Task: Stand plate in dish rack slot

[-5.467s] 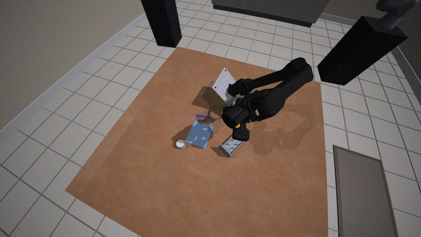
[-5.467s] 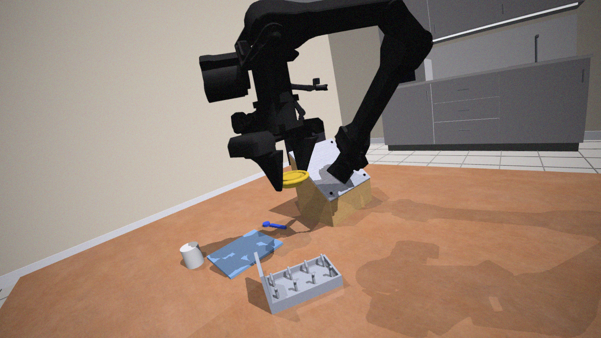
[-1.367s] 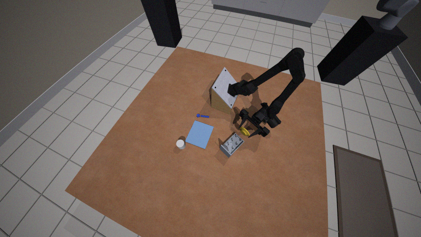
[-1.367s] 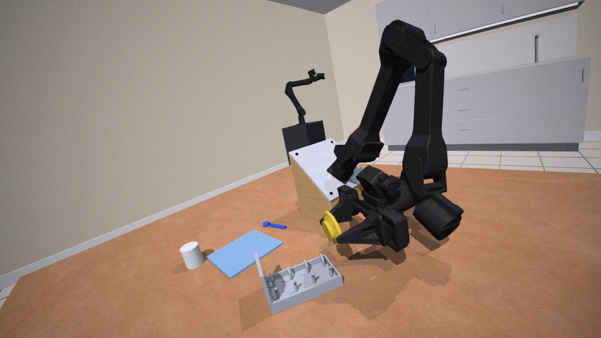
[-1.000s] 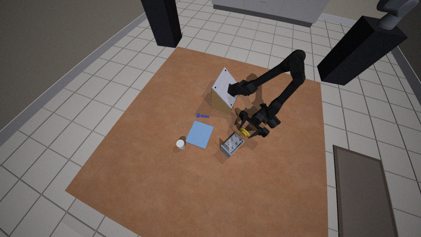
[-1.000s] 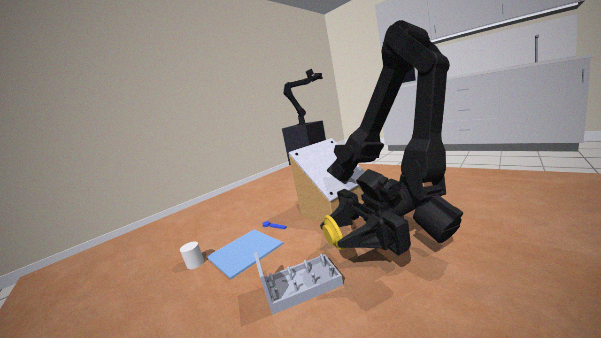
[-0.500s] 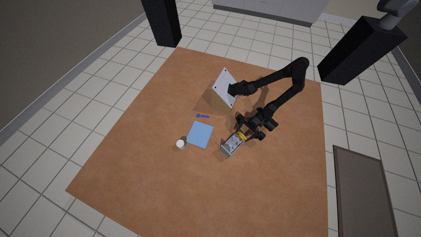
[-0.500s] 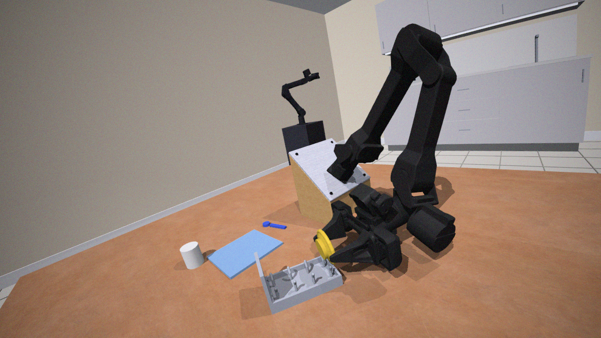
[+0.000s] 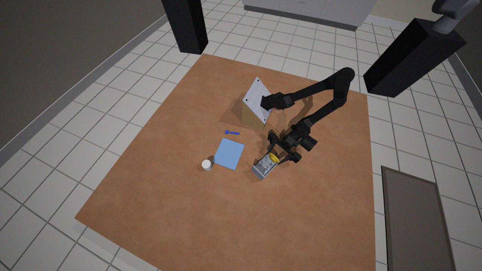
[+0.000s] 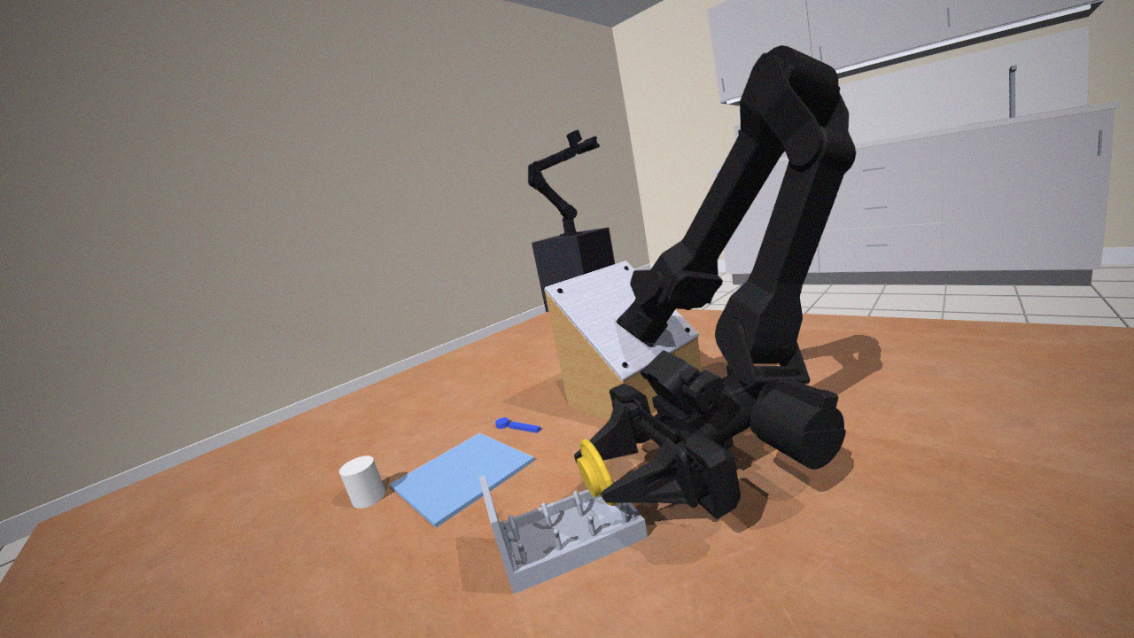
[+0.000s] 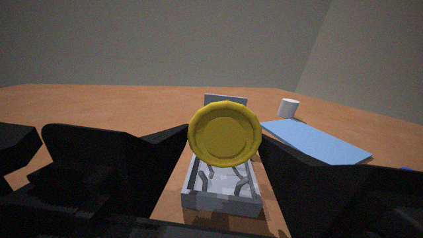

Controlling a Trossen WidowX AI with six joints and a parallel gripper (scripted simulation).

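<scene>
The yellow plate (image 9: 273,158) (image 10: 594,469) (image 11: 225,135) is held on edge, its face toward the wrist camera. My gripper (image 9: 274,157) (image 10: 591,476) (image 11: 223,133) is shut on the plate, one finger at each side of its rim. The grey dish rack (image 9: 259,173) (image 10: 578,551) (image 11: 221,202) lies on the table with several short rails inside and a taller wall at its far end. The plate is above the rack's near end, the end away from the tall wall. Whether its lower edge touches the rack is hidden by a finger in the exterior view.
A light blue mat (image 9: 229,154) (image 10: 463,478) (image 11: 314,142) and a white cylinder (image 9: 206,164) (image 10: 362,481) (image 11: 288,108) lie beyond the rack. A blue spoon-like thing (image 9: 233,133) (image 10: 521,426) lies near a wooden block with a sloped metal top (image 9: 254,97) (image 10: 594,305).
</scene>
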